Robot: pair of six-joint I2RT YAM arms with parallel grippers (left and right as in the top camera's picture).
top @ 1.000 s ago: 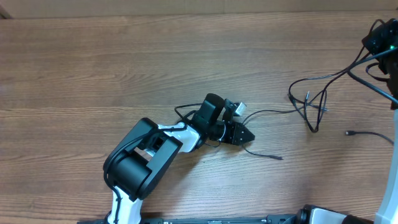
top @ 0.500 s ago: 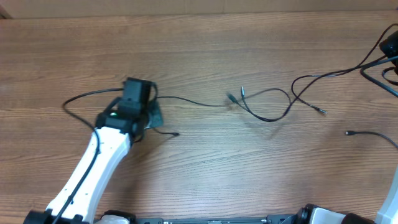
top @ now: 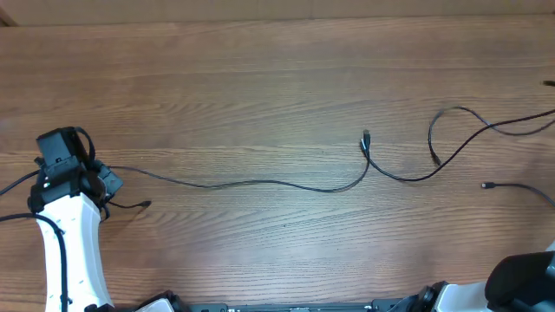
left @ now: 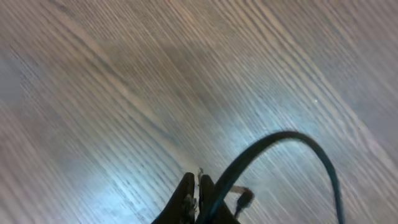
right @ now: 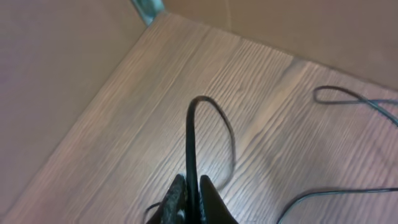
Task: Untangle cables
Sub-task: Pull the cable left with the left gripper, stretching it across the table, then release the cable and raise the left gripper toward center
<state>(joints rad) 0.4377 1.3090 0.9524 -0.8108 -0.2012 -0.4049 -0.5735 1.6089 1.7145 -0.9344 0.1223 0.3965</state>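
Observation:
My left gripper [top: 107, 181] is at the far left of the table, shut on one black cable [top: 260, 183]. That cable runs right across the table to a plug end [top: 365, 136]. In the left wrist view the fingertips [left: 198, 184] are pressed together, the cable [left: 283, 135] arcs beside them, and a short plug tail [left: 244, 198] hangs there. A second cable [top: 451, 156] curves off the right edge. My right gripper [right: 191, 184] is outside the overhead view and shut on a cable [right: 189, 130] that loops above its jaws. A third cable [top: 512, 188] lies at the right.
The table [top: 260, 78] is brown wood grain. A thick black arm wire [top: 16, 184] hangs at the left edge. The right arm's base [top: 520, 282] shows at the bottom right. A cardboard wall [right: 62, 74] borders the table in the right wrist view.
My left arm has swung far to the left, dragging its cable out into a long line. The right arm has left the overhead view to the right, and the tangle has spread open.

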